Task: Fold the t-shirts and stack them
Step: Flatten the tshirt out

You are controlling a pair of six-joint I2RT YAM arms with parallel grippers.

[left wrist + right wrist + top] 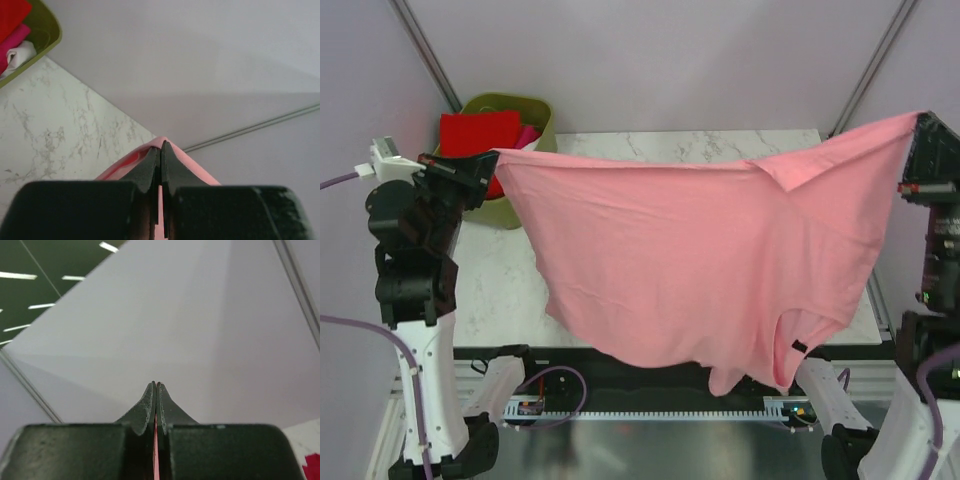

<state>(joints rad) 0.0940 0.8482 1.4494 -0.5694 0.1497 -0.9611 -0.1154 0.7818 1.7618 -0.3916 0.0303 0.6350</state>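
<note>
The light pink t-shirt (690,260) is hanging spread over the table (500,290), hem past the near edge, with left fingers (148,170) and right fingers (144,407) each clamping 1 upper corner.

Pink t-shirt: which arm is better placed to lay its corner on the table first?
Left, probably. The left gripper pinches the light pink t-shirt above the marble table. The right gripper seems to hold its corner past the table's right edge, so it would swing inward first.

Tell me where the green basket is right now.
In the top view the olive-green basket sits at the far-left corner of the table, just behind the left tool gripping the light pink t-shirt; the left wrist view shows its rim top left.
</note>
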